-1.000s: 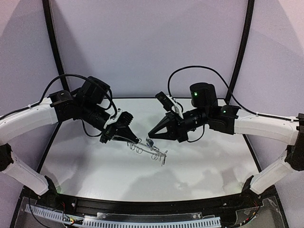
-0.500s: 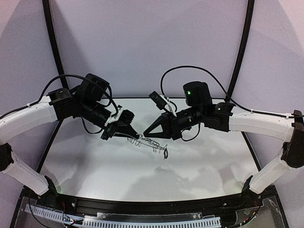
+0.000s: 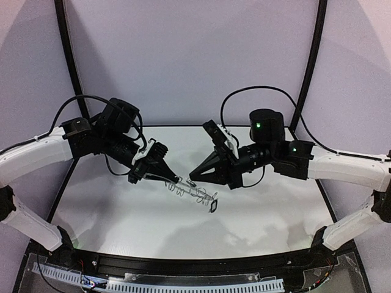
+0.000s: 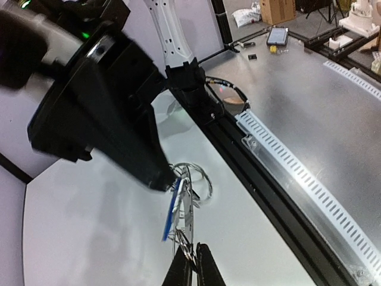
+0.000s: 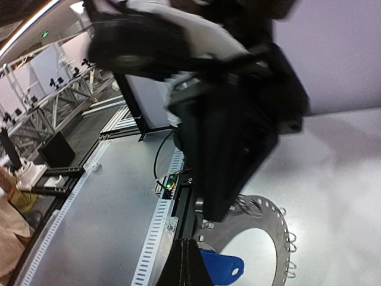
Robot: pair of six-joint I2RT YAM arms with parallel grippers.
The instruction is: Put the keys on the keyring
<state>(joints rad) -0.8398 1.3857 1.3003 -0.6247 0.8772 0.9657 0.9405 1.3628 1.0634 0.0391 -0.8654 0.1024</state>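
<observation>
The keyring (image 3: 195,194) is held above the table, a flat grey ring with small wire clips on its rim. My left gripper (image 3: 175,180) is shut on its near rim; the left wrist view shows the keyring (image 4: 191,205) edge-on above the shut left gripper (image 4: 194,265). My right gripper (image 3: 192,177) meets the ring from the right, shut on the blue-tagged key (image 5: 221,268). In the right wrist view the right gripper (image 5: 189,256) holds that key beside the keyring (image 5: 271,217). The blue tag (image 4: 172,208) lies against the ring. A small dark tag (image 3: 212,206) hangs at the ring's far end.
The white table (image 3: 122,207) lies under both arms. A black rail and slotted cable duct (image 3: 183,282) run along its near edge. Black frame posts (image 3: 67,55) stand at the back left and right, with pale walls behind.
The right arm swung left towards the ring, then drew back to the right. The left gripper and ring have barely moved. Both grippers stay shut.
</observation>
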